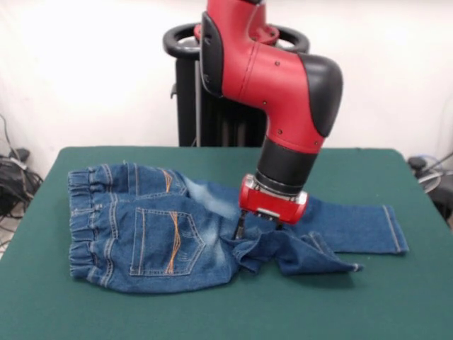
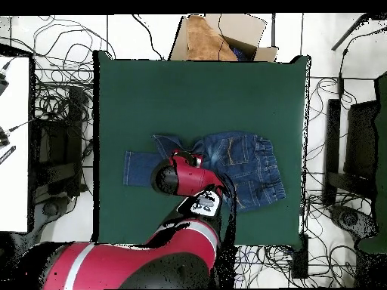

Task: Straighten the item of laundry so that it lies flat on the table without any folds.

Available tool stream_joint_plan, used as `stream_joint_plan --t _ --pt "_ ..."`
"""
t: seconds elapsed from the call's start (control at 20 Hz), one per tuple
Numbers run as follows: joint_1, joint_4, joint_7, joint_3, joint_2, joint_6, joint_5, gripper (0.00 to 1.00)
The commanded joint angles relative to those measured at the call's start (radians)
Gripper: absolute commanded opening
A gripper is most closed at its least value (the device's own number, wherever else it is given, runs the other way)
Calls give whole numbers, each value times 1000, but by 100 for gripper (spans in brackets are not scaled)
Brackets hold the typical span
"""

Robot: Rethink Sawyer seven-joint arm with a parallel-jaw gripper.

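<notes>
Jeans, front view: a small pair of blue denim jeans point(image 1: 177, 230) is laid on the dark green bench point(image 1: 226, 312), the gathered waistband toward the picture's left, the legs running right.
Back pockets: two are shown face up, with orange stitching; the seat is mostly spread.
Far leg: it is extended to the right, nearly flat, its hem near the bench's right side.
Near leg: it is folded back and crumpled beside the crotch, with a pointed flap of cloth lying toward the right.
Gripper, front view: the gripper point(image 1: 241, 228) is lowered from the red wrist onto the crumpled near leg.
Fingers: one dark finger point(image 1: 239, 227) is seen touching the denim; whether cloth is pinched cannot be told, as the other is partly hidden by the crumpled denim.
Jeans, overhead view: the jeans point(image 2: 238, 162) are placed near the middle of the bench point(image 2: 196, 83), the waistband toward the picture's right, one leg reaching left.
Arm, overhead view: the crotch and the folded leg are covered by the red arm point(image 2: 189, 177); the gripper itself is partly shown.
Surroundings: cables and an open cardboard box point(image 2: 219, 36) are noted beyond the bench's edge.
Task state, judged: not finished; one leg is yet to be unfolded.
Risk, drag: the whole garment could be slid rather than unfolded, if too little weight is left holding the seat.
Risk, layers: both layers could be caught together, so the fold would be carried along.
Risk, slip: thick denim could be lost from a shallow pinch.
</notes>
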Motion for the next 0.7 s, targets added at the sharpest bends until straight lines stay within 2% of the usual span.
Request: stream_joint_plan --t 0.05,0.2,0.5,0.6,0.7 --pt "-31 -24 82 74 79 82 -43 100" --pt "-74 20 95 126 22 73 -52 100" --pt "-147 96 99 206 -151 177 -44 100" --pt "-150 103 109 213 -180 199 -34 100" --pt "-166 121 130 238 -192 166 -30 100"
